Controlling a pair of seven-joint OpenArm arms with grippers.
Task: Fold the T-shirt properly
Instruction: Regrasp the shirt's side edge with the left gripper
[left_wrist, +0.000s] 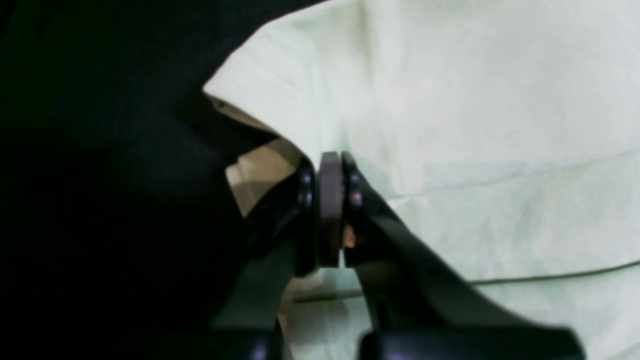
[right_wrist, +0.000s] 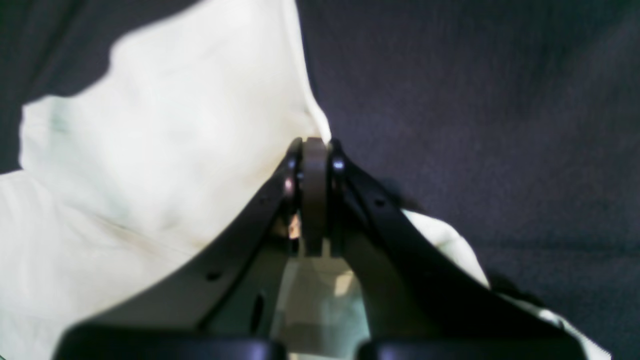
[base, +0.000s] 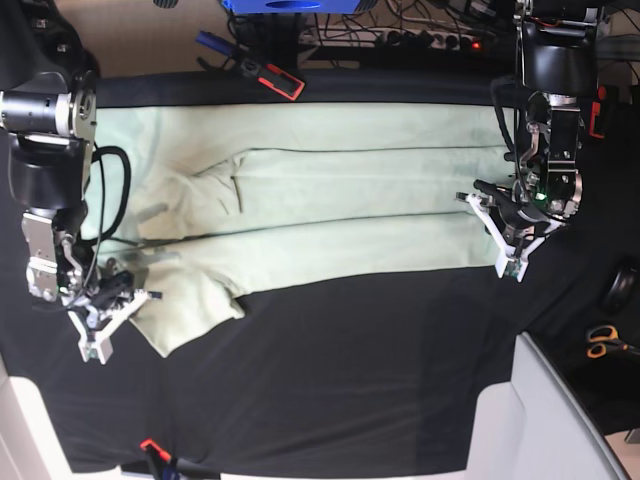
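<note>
T-shirt (base: 330, 215), mint-green, spread on black surface (base: 350, 380); left claw (left_wrist: 330, 210) and right claw (right_wrist: 314, 195) each clamped on its edge.

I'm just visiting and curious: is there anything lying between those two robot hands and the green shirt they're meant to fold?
Nothing visible. The left hand is shut at an edge of the T-shirt, and the right hand is shut at the edge of a sleeve. Scissors and some tools lie on the black table covering around the shirt; nothing rests on the shirt.
</note>
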